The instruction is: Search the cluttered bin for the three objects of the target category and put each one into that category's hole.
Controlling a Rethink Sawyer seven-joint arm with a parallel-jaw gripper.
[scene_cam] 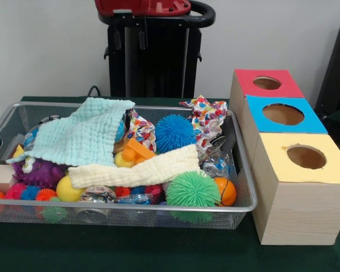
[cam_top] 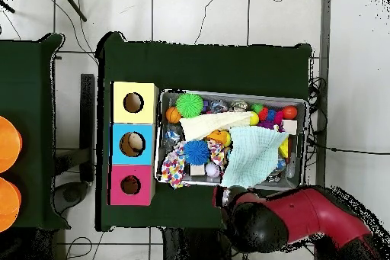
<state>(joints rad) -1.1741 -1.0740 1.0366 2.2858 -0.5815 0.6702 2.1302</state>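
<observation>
Front view: the arm is waiting drawn back behind the bin, its gripper in view. A blue cloth and a cream cloth are covering the clutter but not the purple animal toy. A grab here is risking a snagged cloth, or the orange ball being taken by mistake.

Overhead view: the arm is hovering just short of the bin, masking the gripper; open or closed, nobody can tell from here. The red box's hole is lying off to its side

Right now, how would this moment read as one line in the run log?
arm: drawn back, beside bin | hand: open, empty | bin: full, cloths on top | animal toys: purple one visible | red hole: empty
</observation>
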